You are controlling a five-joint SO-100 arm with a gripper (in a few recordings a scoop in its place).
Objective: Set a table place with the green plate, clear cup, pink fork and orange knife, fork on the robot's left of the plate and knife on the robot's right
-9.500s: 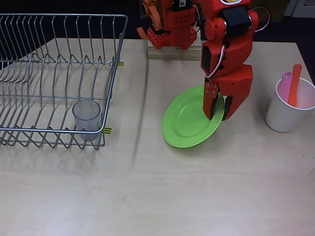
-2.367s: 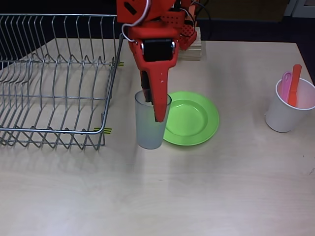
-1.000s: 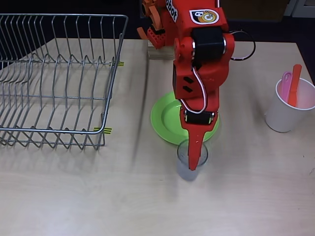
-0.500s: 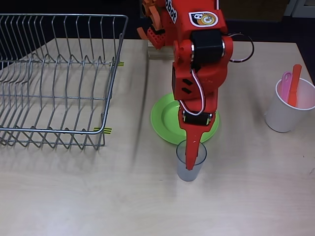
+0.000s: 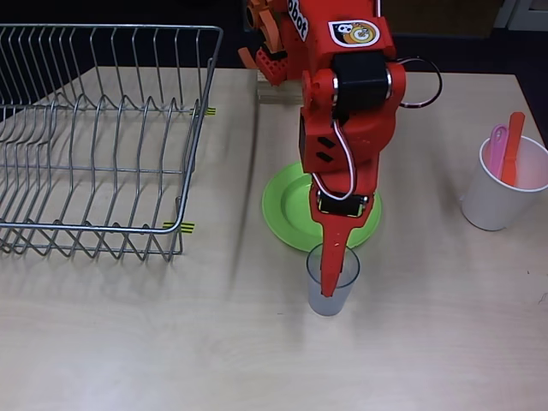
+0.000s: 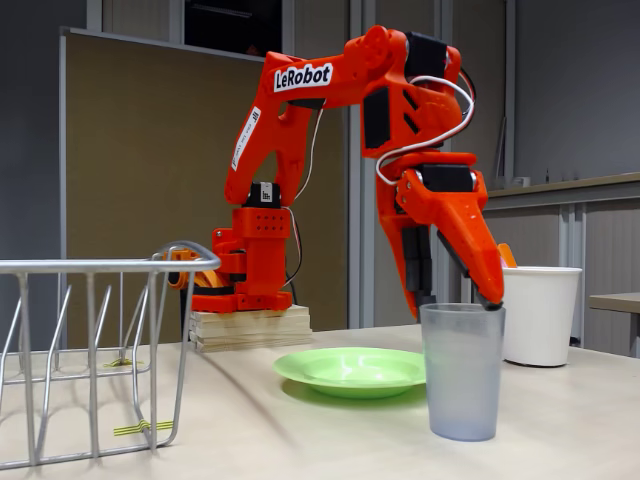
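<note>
The hand point(image 5: 332, 272) stood spread over the clear cup's point(image 5: 330, 284) rim, not pinching; the cup sat upright on the tabletop point(image 5: 428, 342), just beside the green plate point(image 5: 287, 210).

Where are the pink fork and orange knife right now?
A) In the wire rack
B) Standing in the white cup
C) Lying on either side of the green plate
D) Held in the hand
B: in the overhead view the pink fork and orange knife stand in the white cup, apart from the green plate.
</note>
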